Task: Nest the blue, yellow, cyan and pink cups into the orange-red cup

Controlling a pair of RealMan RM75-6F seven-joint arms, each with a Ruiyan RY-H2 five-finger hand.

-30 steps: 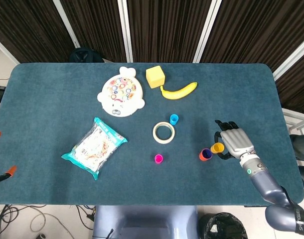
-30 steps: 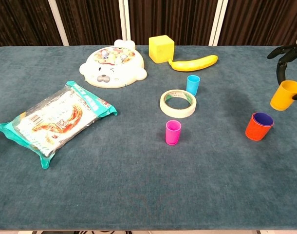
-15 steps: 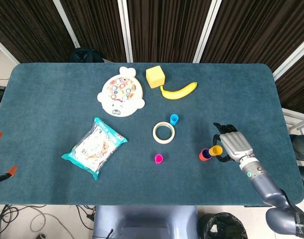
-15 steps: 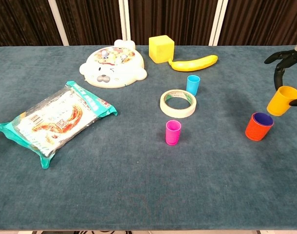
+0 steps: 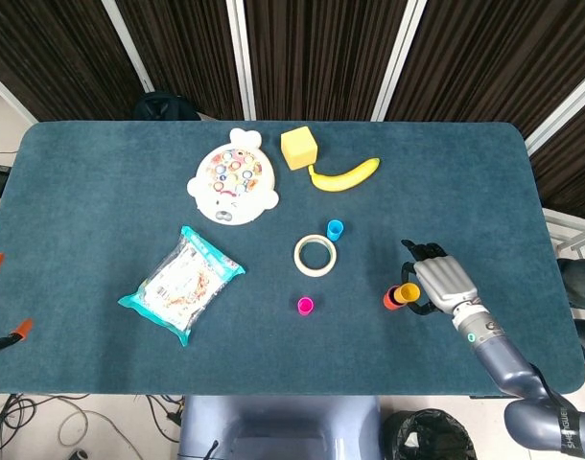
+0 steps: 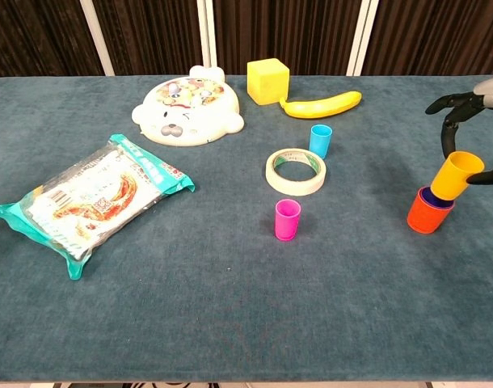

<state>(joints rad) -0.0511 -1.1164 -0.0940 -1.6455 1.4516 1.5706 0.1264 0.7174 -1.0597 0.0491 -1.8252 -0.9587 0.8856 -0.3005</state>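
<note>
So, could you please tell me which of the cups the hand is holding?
The yellow cup, gripped by the right hand just above the orange-red cup.

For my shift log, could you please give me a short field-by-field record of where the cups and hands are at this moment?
right hand: holds the yellow plastic cup, tilted, just above the stack
orange-red plastic cup: upright on the teal cloth table, blue cup nested inside
cyan plastic cup: upright, beside the roll of tape
pink plastic cup: upright, standing alone
left hand: open and empty, off to the left side
</note>
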